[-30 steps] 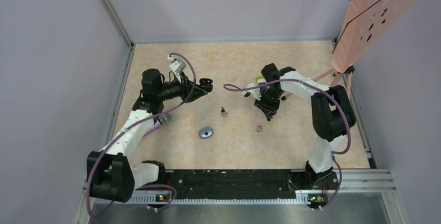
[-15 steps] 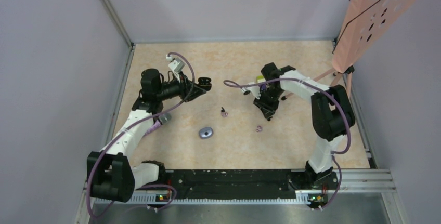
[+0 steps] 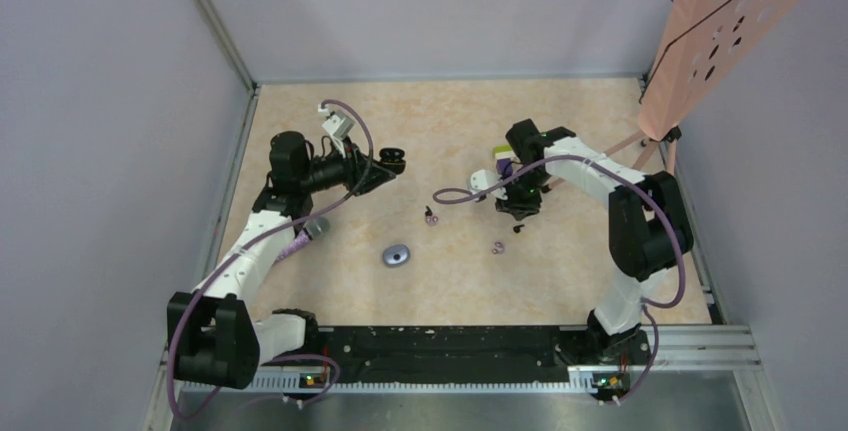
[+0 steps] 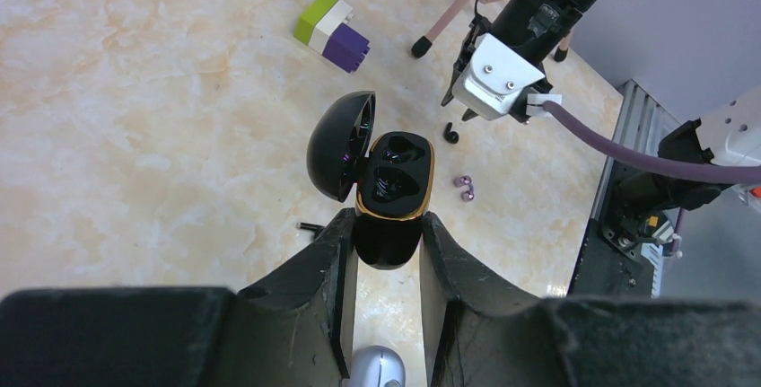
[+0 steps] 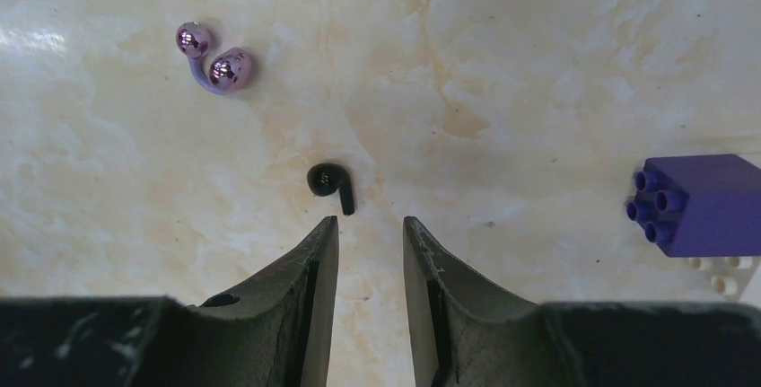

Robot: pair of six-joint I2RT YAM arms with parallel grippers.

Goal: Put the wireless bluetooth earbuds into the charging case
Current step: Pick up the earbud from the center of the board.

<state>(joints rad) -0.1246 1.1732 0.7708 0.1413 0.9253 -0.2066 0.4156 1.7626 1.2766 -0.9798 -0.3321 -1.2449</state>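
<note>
My left gripper [image 4: 384, 216] is shut on the black, gold-rimmed charging case [image 4: 388, 198], held off the table with its lid swung open to the left; from above the case [image 3: 392, 161] shows at my left gripper's [image 3: 385, 164] tips. A black earbud [image 5: 330, 180] lies on the table just beyond the tips of my right gripper [image 5: 370, 221], which is open and holds nothing. A purple earbud [image 5: 214, 59] lies farther left of it. Another purple earbud and a second black one lie mid-table.
A green, white and purple block [image 4: 330, 30] sits beside the right arm. A silver oval object [image 3: 396, 255] lies near the middle front. A pink perforated board [image 3: 730, 31] on a stand leans at the back right. Walls enclose the table.
My right wrist has turned and shifted a little, so its fingers now point down just short of the black earbud. The left arm with the case has barely moved.
</note>
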